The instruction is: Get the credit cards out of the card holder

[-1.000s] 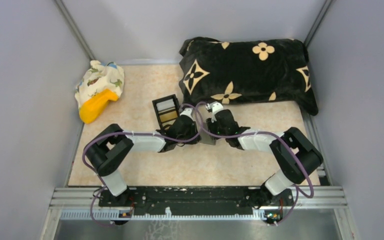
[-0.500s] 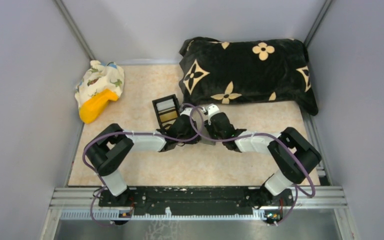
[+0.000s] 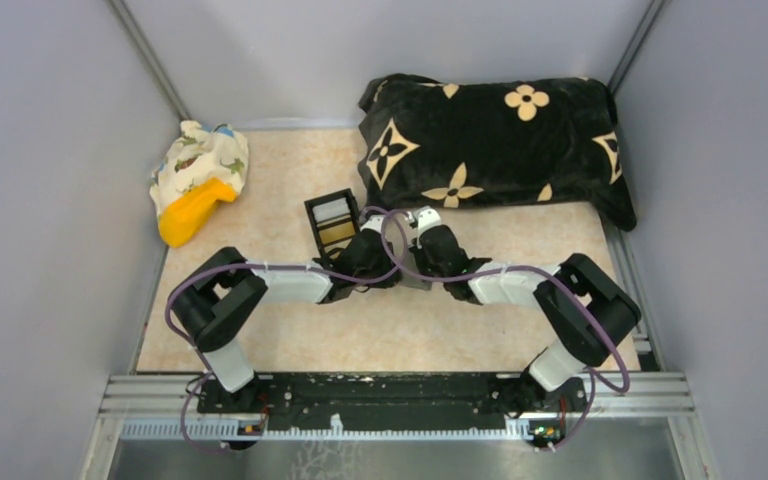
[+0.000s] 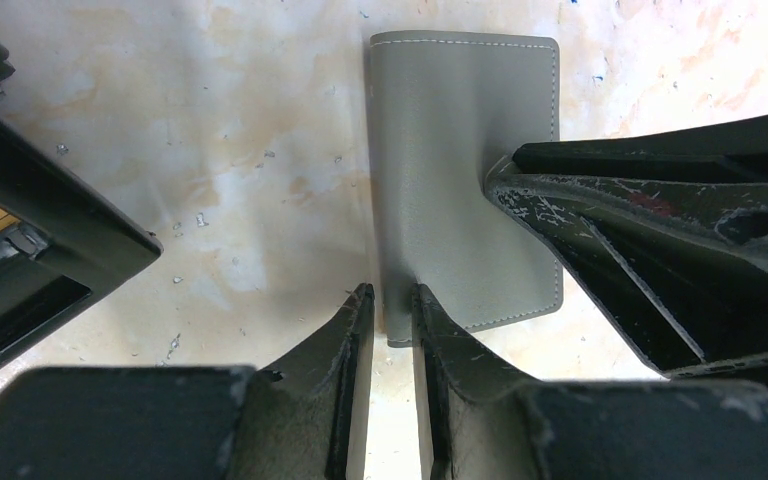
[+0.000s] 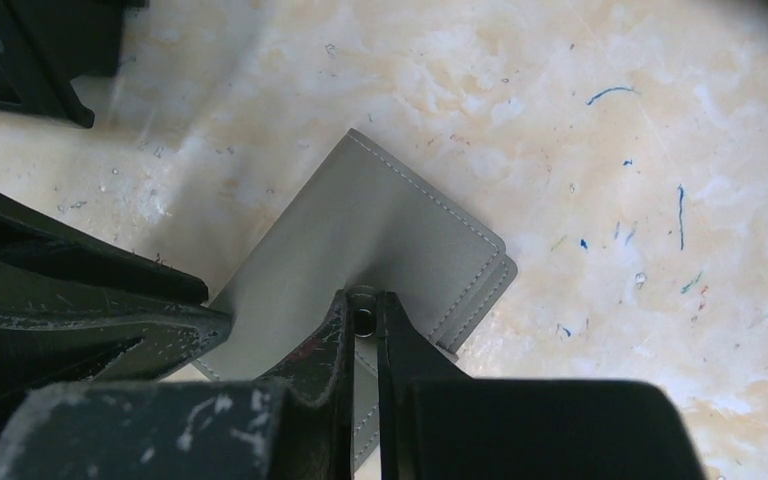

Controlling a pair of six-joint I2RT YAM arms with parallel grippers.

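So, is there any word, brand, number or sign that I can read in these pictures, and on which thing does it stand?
No readable text in any view.
card holder: plain grey, stitching only.
pillow: flower and star motifs, no letters.
patterned cloth: print too small to tell any writing.
black box: no label visible.

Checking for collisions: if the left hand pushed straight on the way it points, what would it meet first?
The card holder: its near corner sits between the left hand's fingertips, so it would push into that at once. Beyond it, seemingly only bare table.
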